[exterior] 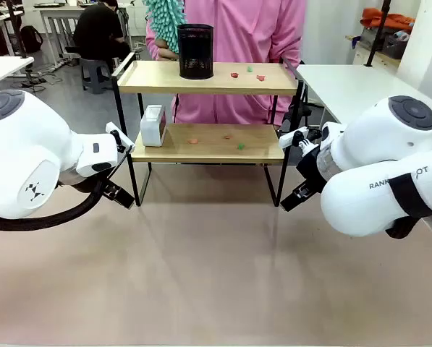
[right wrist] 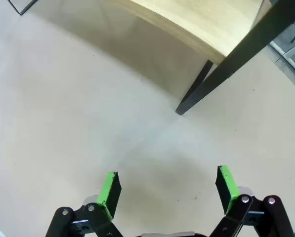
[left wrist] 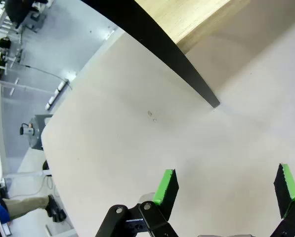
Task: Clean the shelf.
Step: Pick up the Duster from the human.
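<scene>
Across the bench point(exterior: 216, 275), at its far side, stands 1 shelf point(exterior: 158, 78) with 2 light wooden boards in a thin black frame, right in front of a person in a pink top point(exterior: 237, 36). On the top board I count 1 black mesh cup point(exterior: 195, 50) and 3 small scraps, 2 reddish point(exterior: 234, 74) and 1 green. On the lower board sit 1 small white box point(exterior: 153, 125) at its left end and 3 more scraps, 2 orange point(exterior: 192, 141) and 1 green, which makes 6 scraps in all. The person holds 1 fluffy teal duster point(exterior: 165, 20) up behind the cup.

2 white arms come in low over the bench, the left arm point(exterior: 35, 159) near the shelf's front left leg and the right arm point(exterior: 389, 173) near its front right leg. The left jaws stand wide apart, the 2 green pads point(left wrist: 166, 185) well separated, with bare bench between them and a black shelf leg point(left wrist: 187, 74) ahead; they hold nothing and touch nothing. The right jaws are just as wide apart, 2 green pads point(right wrist: 110, 190) over bare bench, empty, with another shelf leg point(right wrist: 221, 74) beyond them.
</scene>
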Available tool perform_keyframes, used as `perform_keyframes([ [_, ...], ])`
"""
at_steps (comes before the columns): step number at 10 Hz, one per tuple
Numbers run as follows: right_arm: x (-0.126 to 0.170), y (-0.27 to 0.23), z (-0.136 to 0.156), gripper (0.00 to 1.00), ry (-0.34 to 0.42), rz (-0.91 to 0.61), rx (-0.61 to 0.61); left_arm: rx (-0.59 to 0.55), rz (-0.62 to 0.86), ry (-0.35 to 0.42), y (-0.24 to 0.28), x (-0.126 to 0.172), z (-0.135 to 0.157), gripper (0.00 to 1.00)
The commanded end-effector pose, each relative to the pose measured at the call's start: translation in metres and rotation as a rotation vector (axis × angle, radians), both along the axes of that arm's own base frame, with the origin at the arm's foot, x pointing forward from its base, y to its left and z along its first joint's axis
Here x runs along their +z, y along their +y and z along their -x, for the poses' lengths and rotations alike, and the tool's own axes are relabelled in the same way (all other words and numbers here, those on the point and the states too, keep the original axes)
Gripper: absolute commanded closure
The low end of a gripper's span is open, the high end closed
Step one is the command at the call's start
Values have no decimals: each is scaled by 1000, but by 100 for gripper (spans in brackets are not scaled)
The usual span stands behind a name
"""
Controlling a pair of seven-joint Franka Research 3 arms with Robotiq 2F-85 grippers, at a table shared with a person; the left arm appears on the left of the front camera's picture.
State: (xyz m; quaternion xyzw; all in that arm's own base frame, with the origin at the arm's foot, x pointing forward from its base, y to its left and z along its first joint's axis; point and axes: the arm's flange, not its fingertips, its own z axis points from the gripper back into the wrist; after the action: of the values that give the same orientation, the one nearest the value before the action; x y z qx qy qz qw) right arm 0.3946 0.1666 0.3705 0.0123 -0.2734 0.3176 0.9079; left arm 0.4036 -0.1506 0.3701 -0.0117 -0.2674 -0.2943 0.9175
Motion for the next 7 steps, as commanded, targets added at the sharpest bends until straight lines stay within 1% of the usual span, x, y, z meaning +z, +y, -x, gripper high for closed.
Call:
perform_keyframes([
  [1,0,0,0,0,0,0,0,0,0,0,0,0,0,0],
  [7,0,0,0,0,0,0,0,0,0,0,0,0,0,0],
])
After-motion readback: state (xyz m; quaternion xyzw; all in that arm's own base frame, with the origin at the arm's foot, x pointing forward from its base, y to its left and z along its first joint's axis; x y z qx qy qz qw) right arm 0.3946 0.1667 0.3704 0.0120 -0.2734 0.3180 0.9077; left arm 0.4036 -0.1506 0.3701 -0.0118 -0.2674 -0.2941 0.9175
